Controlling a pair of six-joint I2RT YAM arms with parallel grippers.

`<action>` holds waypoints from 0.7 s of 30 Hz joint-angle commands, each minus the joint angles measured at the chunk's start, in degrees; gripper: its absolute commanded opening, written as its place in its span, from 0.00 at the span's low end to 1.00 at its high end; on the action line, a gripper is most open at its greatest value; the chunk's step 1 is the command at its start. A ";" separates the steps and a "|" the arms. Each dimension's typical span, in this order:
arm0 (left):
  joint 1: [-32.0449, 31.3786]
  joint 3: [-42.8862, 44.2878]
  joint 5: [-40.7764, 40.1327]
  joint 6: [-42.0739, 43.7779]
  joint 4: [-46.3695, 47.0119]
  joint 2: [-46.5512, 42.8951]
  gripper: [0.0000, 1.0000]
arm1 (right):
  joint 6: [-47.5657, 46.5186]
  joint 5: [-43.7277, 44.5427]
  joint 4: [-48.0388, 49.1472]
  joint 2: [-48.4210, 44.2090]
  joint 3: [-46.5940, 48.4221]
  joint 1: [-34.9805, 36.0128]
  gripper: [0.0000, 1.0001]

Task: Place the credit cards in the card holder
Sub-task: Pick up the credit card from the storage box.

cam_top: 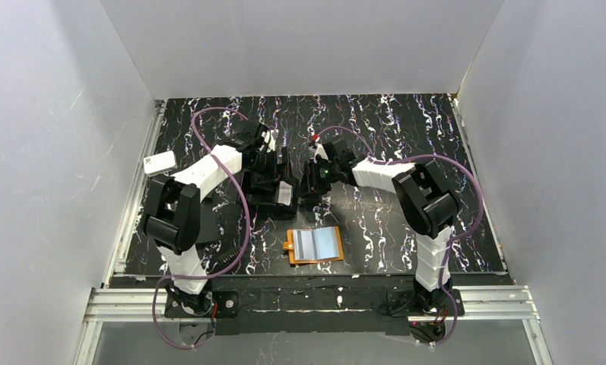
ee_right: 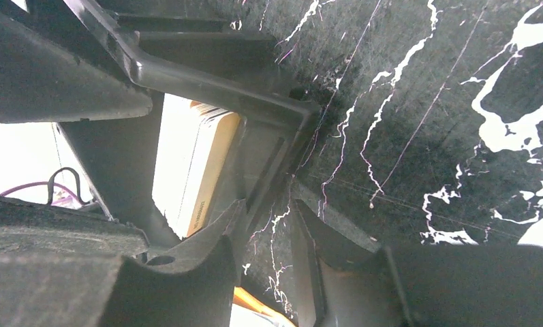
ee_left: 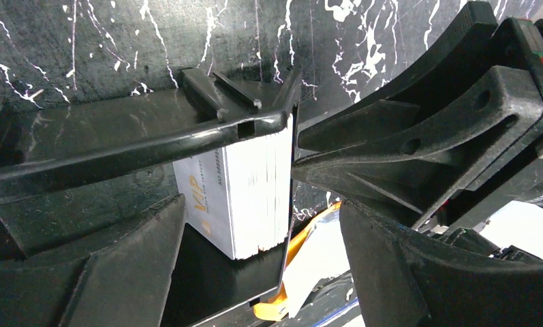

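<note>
left fingers (ee_left: pixel 105 272) spread near blocky white credit cards (ee_left: pixel 255 191); grip of right fingers (ee_right: pixel 180 286) unclear.

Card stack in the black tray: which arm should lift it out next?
Left. The left gripper, jaws open, straddles the credit cards standing in a corner of the black tray. The right gripper looks set against the outside of the tray wall, probably steadying it.
</note>
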 commanded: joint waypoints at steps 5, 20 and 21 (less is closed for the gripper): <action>-0.09 -1.61 0.20 1.07 1.63 2.26 0.88 | 0.25 -1.24 1.08 1.03 2.47 0.13 0.38; 0.83 -5.31 10.54 -4.15 9.73 0.52 0.64 | 0.22 -1.24 1.08 0.89 2.64 0.12 0.37; 0.85 -5.53 10.69 -4.27 9.80 0.09 0.60 | 0.16 -1.24 1.08 0.90 2.69 0.13 0.37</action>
